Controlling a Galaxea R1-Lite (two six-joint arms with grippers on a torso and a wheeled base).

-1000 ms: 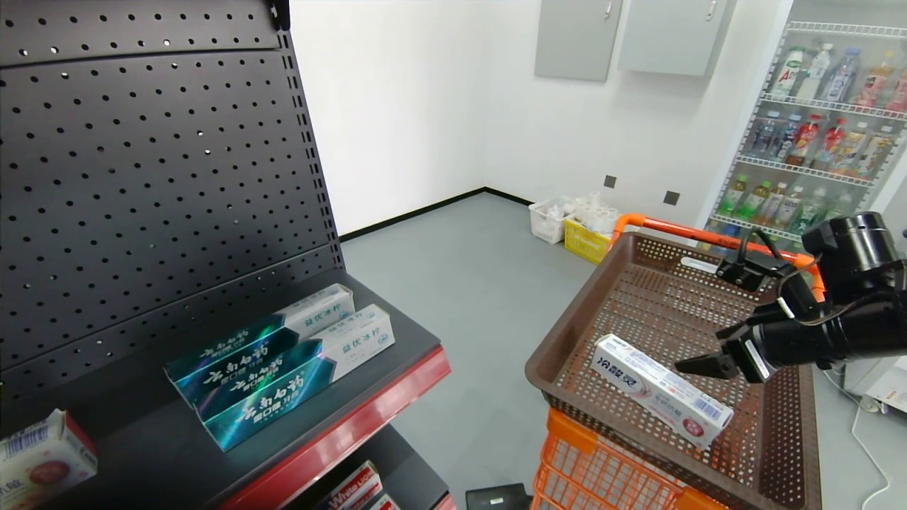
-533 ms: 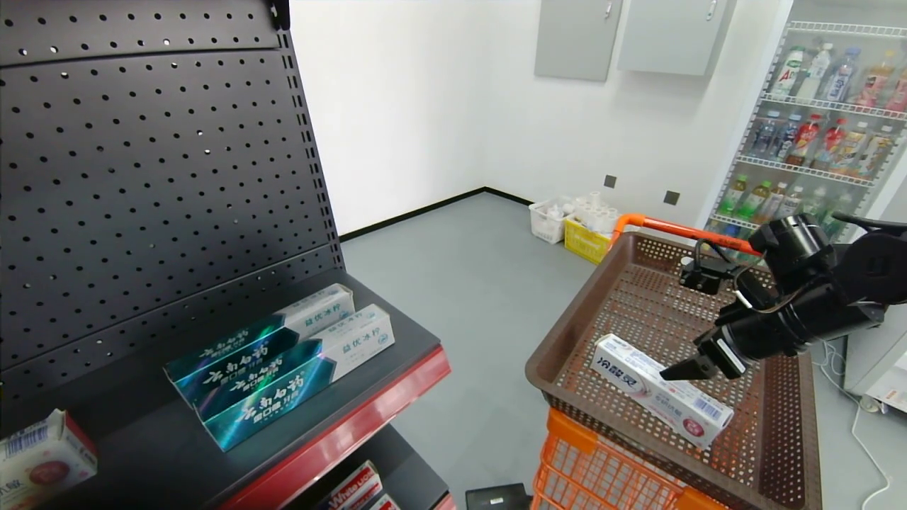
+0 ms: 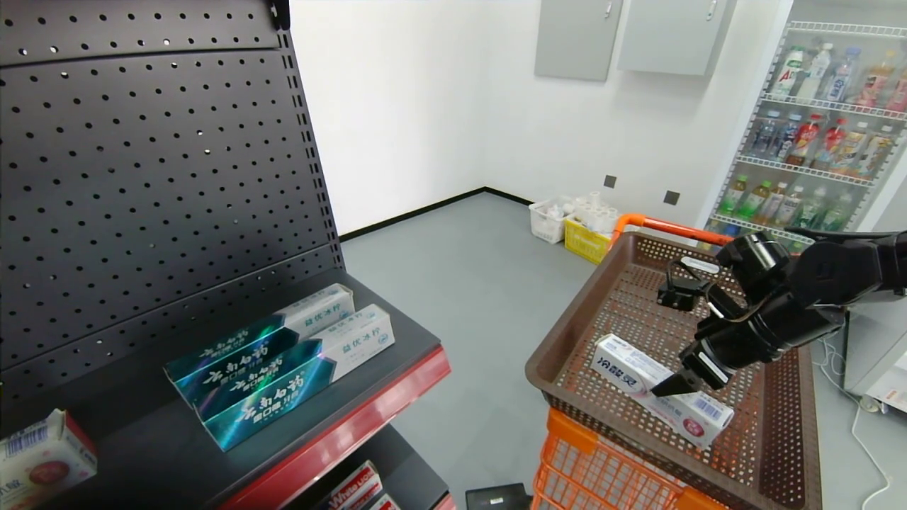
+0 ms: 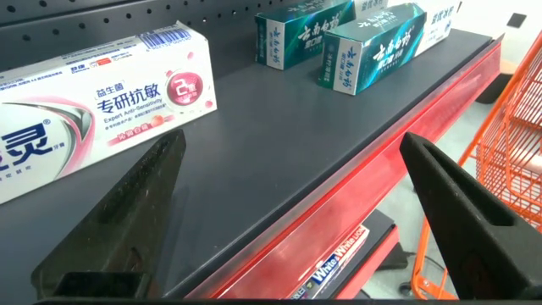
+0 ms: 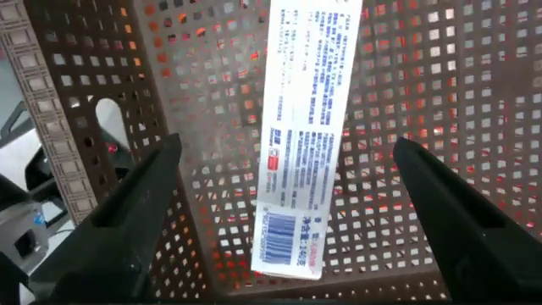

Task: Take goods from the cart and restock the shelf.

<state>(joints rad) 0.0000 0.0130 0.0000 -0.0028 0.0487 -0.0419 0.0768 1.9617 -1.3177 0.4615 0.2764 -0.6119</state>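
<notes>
On the far left, a pink and white toothpaste box (image 3: 42, 453) lies on the shelf (image 3: 397, 354). The left gripper (image 4: 292, 144) hangs just over the shelf beside it, fingers spread and holding nothing. Two teal toothpaste boxes (image 3: 283, 368) lie side by side further along the shelf. Over in the cart's brown basket (image 3: 567, 319), the white toothpaste box (image 3: 680, 407) lies flat near the front rim and has not shifted in the last second. The right gripper (image 3: 669, 386) has swung in from the basket's right side and dropped towards it. Its fingers are now wide apart on either side of the box's middle, gripping nothing yet. The reach looks nearly done, so the likely next moves are closing on the box, lifting it out and carrying it to the shelf.
</notes>
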